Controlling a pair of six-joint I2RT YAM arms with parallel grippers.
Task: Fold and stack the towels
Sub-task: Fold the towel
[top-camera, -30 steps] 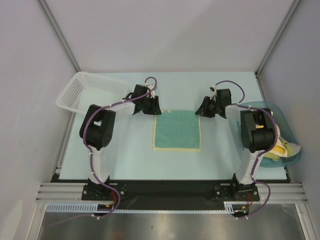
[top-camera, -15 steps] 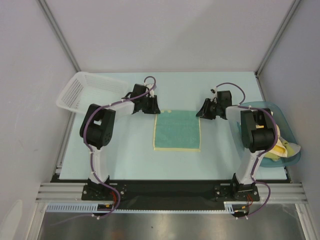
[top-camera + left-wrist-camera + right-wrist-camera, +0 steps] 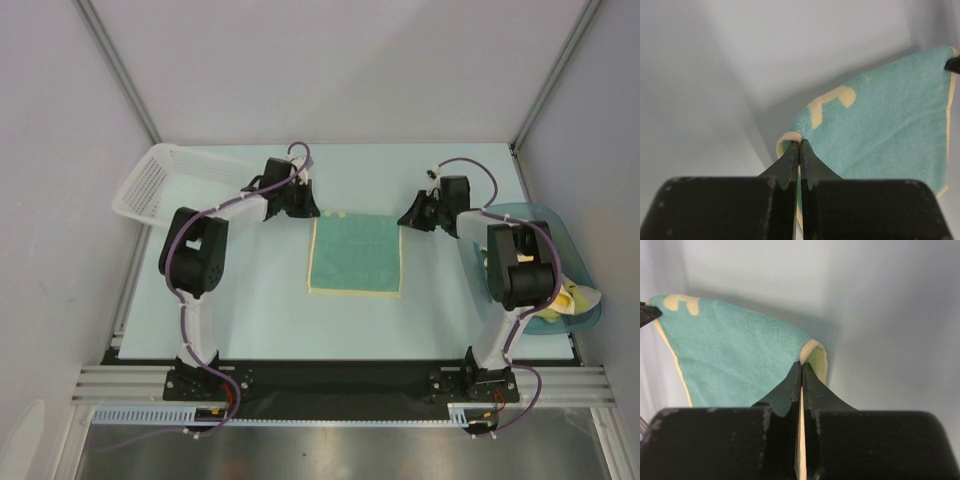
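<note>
A basket (image 3: 165, 180) sits at 10 o'clock. Your left gripper (image 3: 799, 146) is pinched tight on the far-left corner of the teal towel (image 3: 354, 256). The teal towel lies mostly flat and folded in half at table centre. Your right gripper (image 3: 801, 367) is clamped tight on its far-right corner. More towels (image 3: 560, 300) wait in the tub (image 3: 590, 262) at 3 o'clock. By the look of it, the first fold is already made, and no stack exists.

1. Soft, even light from above; the table (image 3: 260, 320) looks pale and flat, the arms (image 3: 195, 260) casting faint shadows.
2. Wrist views: black foreground blurred, teal towel (image 3: 880, 125) weave crisper, a grey shadow beneath its lifted corner.
</note>
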